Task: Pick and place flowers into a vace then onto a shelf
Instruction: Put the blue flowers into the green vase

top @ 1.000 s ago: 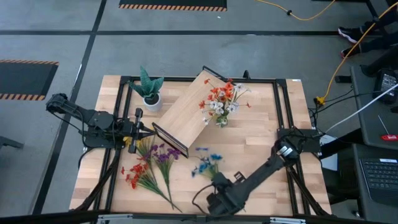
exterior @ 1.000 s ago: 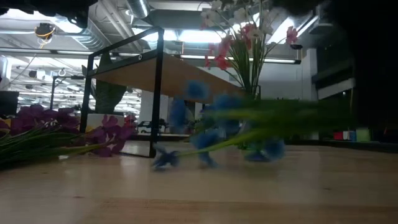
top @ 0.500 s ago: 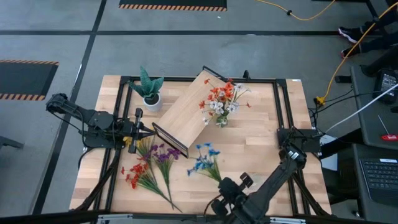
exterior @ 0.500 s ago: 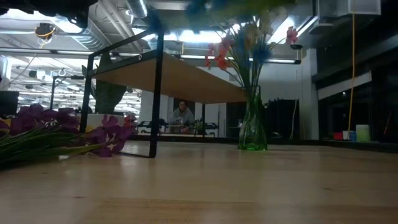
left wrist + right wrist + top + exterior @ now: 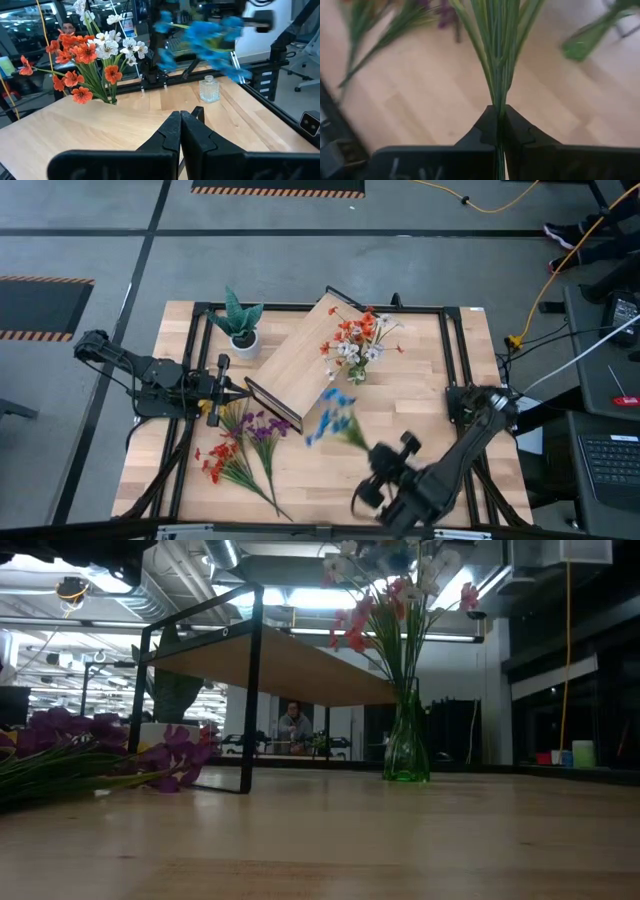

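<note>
A blue flower sprig [image 5: 330, 412] hangs in the air over the table's middle, with my right gripper [image 5: 383, 463] shut on its green stems [image 5: 498, 75]. The green vase [image 5: 357, 376] stands by its base on the table at the shelf's [image 5: 298, 358] right side. It holds orange-red and white flowers [image 5: 358, 335]. Purple and red sprigs [image 5: 240, 445] lie flat at the near left. My left gripper [image 5: 236, 388] is shut, with nothing in it, at the table's left by the shelf's near corner. My right gripper pinches the bundle of thin green stems [image 5: 498, 102] between its two fingers, at the stems' lower end. The fingers slant down from the near right and lie along the stems. The sprig is lifted clear of the table, its blue blossoms [image 5: 200, 35] reaching toward the vase.
A spiky green plant in a white pot [image 5: 240, 328] stands at the far left. A small clear glass bottle [image 5: 209, 89] stands on the table nearer than the vase and to its right. Black frame rails [image 5: 455, 360] run along the table's sides. Bare wood [image 5: 420, 415] lies right of the vase.
My right gripper has risen and gone toward the table's right and far edges, tipping as it went. It stays shut on the blue sprig. The sprig lay on the table a second ago, is now lifted clear, and its blossoms have moved closer to the vase.
</note>
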Robot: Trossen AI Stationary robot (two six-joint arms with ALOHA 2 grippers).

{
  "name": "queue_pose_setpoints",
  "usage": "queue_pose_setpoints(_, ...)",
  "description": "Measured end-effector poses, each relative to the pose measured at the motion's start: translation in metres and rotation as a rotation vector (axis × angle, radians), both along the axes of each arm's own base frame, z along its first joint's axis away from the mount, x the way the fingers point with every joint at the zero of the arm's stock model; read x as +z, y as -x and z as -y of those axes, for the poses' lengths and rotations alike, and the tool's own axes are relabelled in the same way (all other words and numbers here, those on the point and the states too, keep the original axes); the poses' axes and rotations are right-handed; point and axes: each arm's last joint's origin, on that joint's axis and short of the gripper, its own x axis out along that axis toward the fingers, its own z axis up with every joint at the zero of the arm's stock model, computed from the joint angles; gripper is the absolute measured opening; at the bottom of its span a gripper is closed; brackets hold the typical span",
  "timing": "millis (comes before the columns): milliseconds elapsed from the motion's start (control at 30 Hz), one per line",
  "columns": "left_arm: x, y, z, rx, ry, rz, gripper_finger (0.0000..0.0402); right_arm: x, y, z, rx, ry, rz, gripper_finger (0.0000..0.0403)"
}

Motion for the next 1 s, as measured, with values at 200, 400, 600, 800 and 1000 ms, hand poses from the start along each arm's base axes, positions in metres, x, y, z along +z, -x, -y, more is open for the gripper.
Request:
queue_pose_setpoints(200, 0.000, 0.000, 0.000, 0.001, 0.009, 0.000, 0.0004, 0.005, 0.037, 0.042, -0.007, 0.038, 0.096, 0.0006)
queue_pose_setpoints(400, 0.000, 0.000, 0.000, 0.001, 0.009, 0.000, 0.0004, -0.012, 0.069, 0.074, 0.075, 0.110, 0.273, 0.0006)
queue_pose_setpoints(600, -0.001, 0.000, 0.000, 0.001, 0.006, -0.006, 0.0004, -0.050, 0.100, 0.093, 0.188, 0.174, 0.411, 0.0006)
queue_pose_setpoints(800, -0.001, 0.000, 0.000, 0.004, 0.006, -0.005, 0.0004, -0.078, 0.135, 0.103, 0.265, 0.281, 0.557, 0.0006)
queue_pose_setpoints(1000, -0.001, 0.000, -0.001, 0.020, 0.005, -0.005, 0.0004, -0.072, 0.154, 0.094, 0.431, 0.332, 0.595, 0.0006)
